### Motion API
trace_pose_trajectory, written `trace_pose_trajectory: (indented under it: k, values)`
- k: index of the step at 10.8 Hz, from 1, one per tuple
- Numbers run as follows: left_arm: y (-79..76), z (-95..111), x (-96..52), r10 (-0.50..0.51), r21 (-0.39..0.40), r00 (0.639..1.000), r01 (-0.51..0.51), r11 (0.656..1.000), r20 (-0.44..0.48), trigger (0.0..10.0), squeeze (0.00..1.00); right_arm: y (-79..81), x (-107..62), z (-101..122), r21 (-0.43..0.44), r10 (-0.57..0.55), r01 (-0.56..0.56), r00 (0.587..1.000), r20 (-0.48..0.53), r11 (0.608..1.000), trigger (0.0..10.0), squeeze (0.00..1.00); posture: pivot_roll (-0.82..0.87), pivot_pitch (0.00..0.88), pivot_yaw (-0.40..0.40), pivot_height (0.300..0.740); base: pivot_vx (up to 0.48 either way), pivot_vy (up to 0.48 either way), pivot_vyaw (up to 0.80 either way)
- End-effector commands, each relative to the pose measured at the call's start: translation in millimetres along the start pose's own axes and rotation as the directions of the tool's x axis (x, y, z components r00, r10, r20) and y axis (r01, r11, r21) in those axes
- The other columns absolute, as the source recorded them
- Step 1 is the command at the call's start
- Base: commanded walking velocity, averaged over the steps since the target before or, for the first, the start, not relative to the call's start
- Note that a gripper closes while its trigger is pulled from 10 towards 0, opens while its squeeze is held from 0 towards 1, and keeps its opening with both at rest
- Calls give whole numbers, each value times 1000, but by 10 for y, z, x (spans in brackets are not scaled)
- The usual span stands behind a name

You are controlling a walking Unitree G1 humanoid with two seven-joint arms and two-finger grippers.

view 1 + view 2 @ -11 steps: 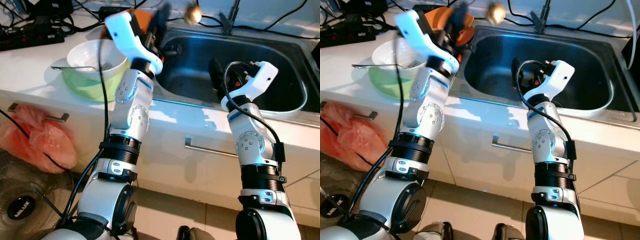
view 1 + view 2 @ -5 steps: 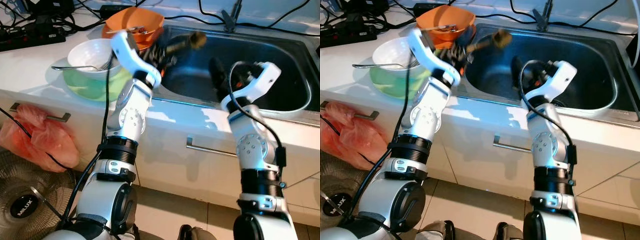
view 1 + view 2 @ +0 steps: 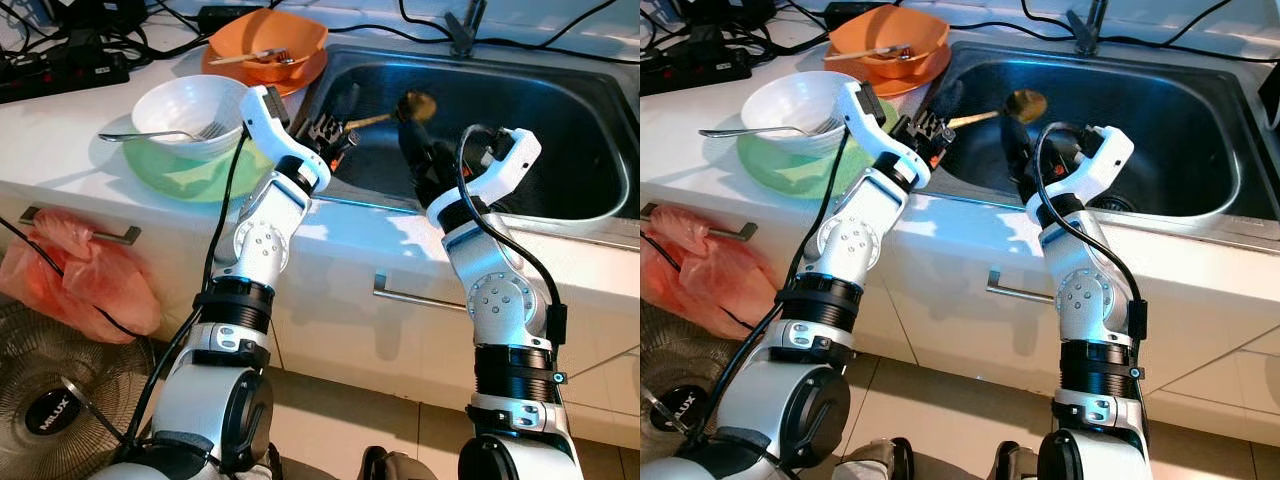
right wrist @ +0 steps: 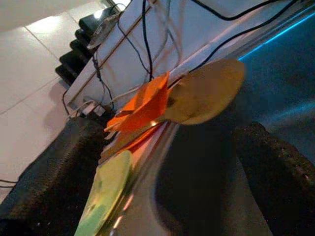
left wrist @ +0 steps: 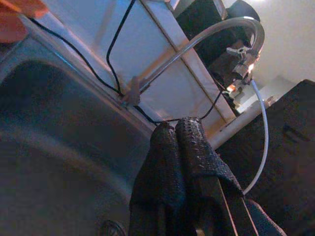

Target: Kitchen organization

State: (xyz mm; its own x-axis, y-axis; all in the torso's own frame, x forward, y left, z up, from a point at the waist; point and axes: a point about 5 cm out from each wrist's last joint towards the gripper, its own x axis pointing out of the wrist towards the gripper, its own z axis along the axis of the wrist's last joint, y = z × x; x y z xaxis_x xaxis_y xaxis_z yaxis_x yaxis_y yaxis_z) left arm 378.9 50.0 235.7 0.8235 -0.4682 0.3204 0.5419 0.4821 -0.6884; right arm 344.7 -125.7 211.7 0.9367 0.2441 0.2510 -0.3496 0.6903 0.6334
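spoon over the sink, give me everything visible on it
The spoon looks like golden-brown metal, with a rounded bowl and a thin straight handle. It is held in the air over the left part of the steel sink, roughly level, bowl pointing toward the sink's middle. The left gripper is shut on the handle end. The right gripper sits open just below the bowl, not touching it. In the right wrist view the bowl shows between that gripper's two fingers.

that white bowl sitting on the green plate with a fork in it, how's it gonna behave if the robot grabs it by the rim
The white bowl looks like glazed ceramic: probably stiff, slick for the black fingers, and breakable if dropped. It rests on the green plate, so it may slide rather than lift cleanly. The fork leans loosely over its rim, handle hanging outside, and would likely tip out.
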Motion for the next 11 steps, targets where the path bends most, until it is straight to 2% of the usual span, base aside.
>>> trace_pose_trajectory:
  k: [1, 4, 5, 9, 11]
  values:
    - [-133, -339, -7, -41, -131, 998, 35, 991, -38, 0, 0, 29, -23, -15, 16, 22, -22, 1000, -11, 1000, 10000, 0, -21, 145, 43, 740, 0, 0, 0]
    - [-227, -348, 3, -92, -173, 995, 82, 982, -50, 0, 0, 39, -33, -47, 65, 30, -28, 999, -27, 998, 10000, 0, -22, 143, 42, 740, 0, 0, 0]
    - [-254, -383, 0, -110, -165, 992, 97, 981, -67, 0, 0, 41, -31, -51, 69, 30, -28, 999, -27, 997, 10000, 0, -22, 143, 42, 740, 0, 0, 0]
    - [-311, -546, -76, -114, -214, 988, 90, 973, -105, 0, 0, 133, 105, -101, 81, 39, -38, 999, -9, 996, 10000, 0, -12, 147, 40, 740, 0, 0, 0]
    - [-309, -543, -90, -111, -181, 989, 91, 979, -101, 0, 0, 174, 163, -98, 75, 46, -47, 999, 9, 996, 10000, 0, -13, 147, 40, 740, 0, 0, 0]
